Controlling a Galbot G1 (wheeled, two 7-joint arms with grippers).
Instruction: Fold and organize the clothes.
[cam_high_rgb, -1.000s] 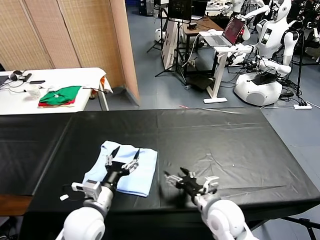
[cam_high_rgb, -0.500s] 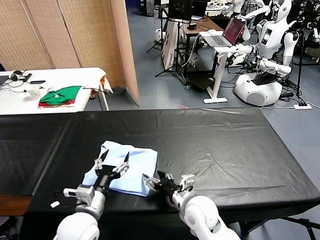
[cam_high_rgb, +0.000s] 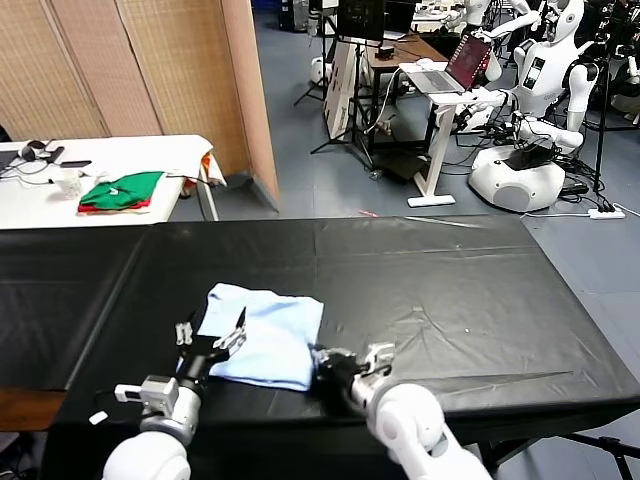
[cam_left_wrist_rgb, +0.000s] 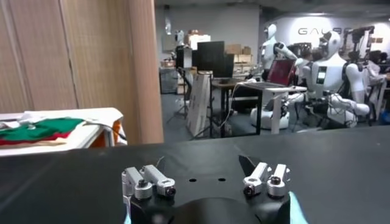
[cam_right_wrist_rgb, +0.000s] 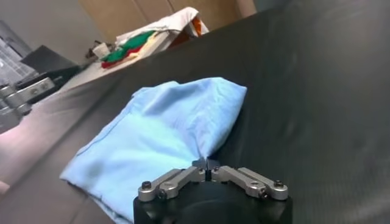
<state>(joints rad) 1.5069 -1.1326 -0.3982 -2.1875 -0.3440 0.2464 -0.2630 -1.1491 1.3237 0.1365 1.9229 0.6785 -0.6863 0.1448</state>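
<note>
The pale blue T-shirt (cam_high_rgb: 265, 335) lies folded lower left of centre on the black table (cam_high_rgb: 450, 290). The right gripper (cam_high_rgb: 335, 365) pinches its right edge, seemingly clamped; the right wrist view shows fingertips meeting on cloth. The left gripper (cam_high_rgb: 210, 335), fingers spread, hovers at the shirt's left edge.

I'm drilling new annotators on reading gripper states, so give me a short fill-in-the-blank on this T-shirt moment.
1. The right gripper is shut on the right edge of the pale ____ T-shirt.
2. The left gripper's fingers stand ____.
3. The T-shirt lies on a table covered in ____ cloth.
4. On the white side table, the top folded garment is ____.

Missing words: blue; open; black; green
</note>
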